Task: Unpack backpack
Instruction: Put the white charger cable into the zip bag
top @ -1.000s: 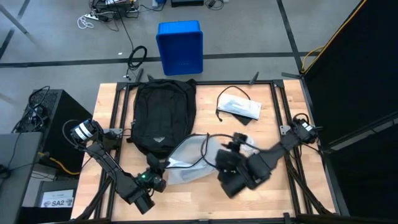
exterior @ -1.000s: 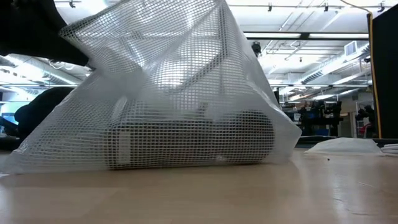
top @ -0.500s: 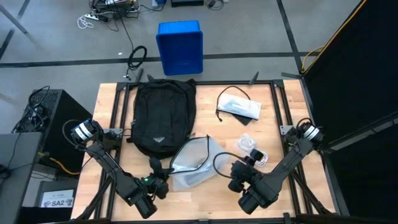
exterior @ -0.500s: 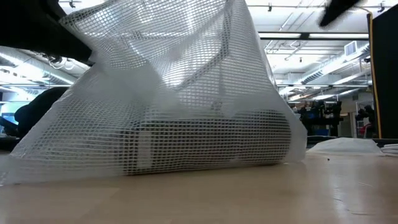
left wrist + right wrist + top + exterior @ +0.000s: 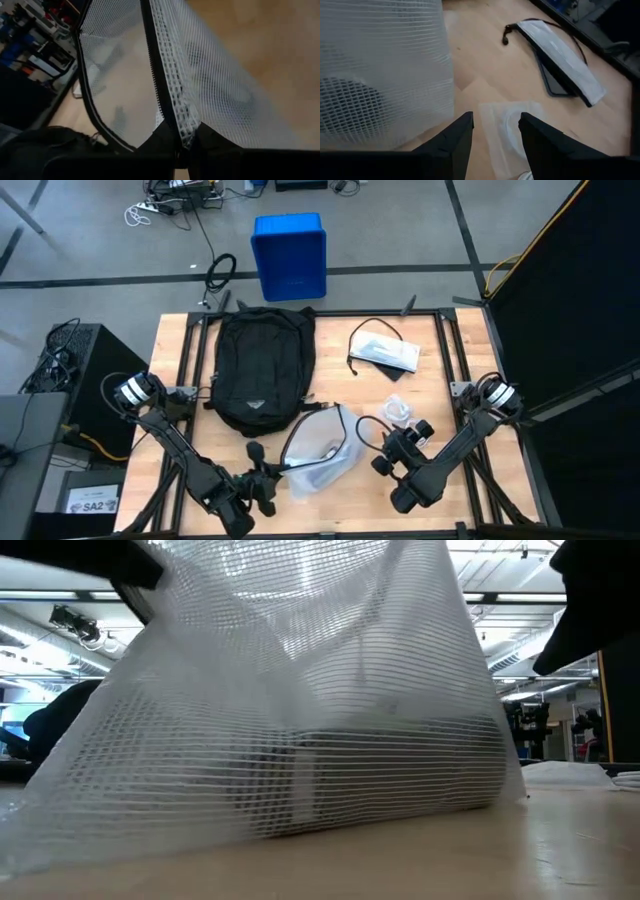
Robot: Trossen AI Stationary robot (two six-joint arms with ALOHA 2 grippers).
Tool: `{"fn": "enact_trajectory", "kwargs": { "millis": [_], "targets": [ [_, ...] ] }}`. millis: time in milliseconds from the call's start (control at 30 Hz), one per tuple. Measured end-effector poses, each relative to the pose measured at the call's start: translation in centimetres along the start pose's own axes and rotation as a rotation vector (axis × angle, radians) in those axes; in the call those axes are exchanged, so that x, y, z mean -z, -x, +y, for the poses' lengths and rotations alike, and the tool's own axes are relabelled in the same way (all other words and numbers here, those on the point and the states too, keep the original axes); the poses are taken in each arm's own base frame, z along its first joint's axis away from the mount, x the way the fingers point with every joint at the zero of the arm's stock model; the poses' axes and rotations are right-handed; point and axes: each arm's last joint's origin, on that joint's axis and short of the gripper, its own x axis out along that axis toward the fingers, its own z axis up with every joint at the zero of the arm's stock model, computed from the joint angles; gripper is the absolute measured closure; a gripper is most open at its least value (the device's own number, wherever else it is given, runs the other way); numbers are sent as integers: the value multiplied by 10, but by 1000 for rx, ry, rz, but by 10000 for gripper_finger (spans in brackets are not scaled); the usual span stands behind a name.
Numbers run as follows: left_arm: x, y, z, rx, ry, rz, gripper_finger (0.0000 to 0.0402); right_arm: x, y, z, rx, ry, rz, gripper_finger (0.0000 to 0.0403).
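Note:
The black backpack (image 5: 260, 368) lies flat at the far left of the table. Just near of it stands a white mesh pouch (image 5: 320, 450) (image 5: 290, 740) with its black zipper mouth (image 5: 115, 90) gaping upward and dark things inside (image 5: 300, 780). My left gripper (image 5: 272, 478) (image 5: 184, 142) is at the pouch's near left end, shut on its rim. My right gripper (image 5: 390, 450) (image 5: 496, 122) hangs open just right of the pouch, over a small clear bag (image 5: 507, 125) (image 5: 405, 412), touching nothing. My left gripper pinches the mesh pouch's rim beside the zipper (image 5: 186, 131), at the near left end of the mouth, between its two fingers. The fingers come from the table's near left, slanting slightly down. The rim is held up; the pouch's bottom (image 5: 300, 825) rests on the table.
A flat white pouch on a black pad with a black cord (image 5: 385, 352) (image 5: 560, 50) lies at the far right of the table. A blue crate (image 5: 290, 255) stands on the floor beyond the far edge. Bare wood shows near the front right corner (image 5: 460, 500).
My right gripper has come down from above the pouch and gone toward the table's right edge, rolling as it went; it now hangs low beside the pouch. My left gripper has turned its wrist and drawn the pouch toward the near edge, so the mouth faces up more.

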Motion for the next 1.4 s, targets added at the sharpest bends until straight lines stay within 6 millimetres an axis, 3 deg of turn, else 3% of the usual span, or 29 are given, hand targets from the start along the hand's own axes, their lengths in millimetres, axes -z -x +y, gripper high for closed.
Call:
{"fn": "enact_trajectory", "kwargs": {
  "millis": [467,800,967,1267,1400],
  "targets": [
    [-22,1,-7,56,254,-114,401,18,19,7,-129,-20,19,268],
    [-26,2,-8,67,309,-139,401,36,31,-4,-48,-54,259,273],
    [-27,2,-8,67,311,-140,401,40,36,-5,-37,-111,286,276],
    [-27,2,-8,67,311,-140,401,24,20,-9,67,-187,234,247],
    [-27,2,-8,67,311,-140,401,12,7,-14,209,-107,366,232]
  ]
}}
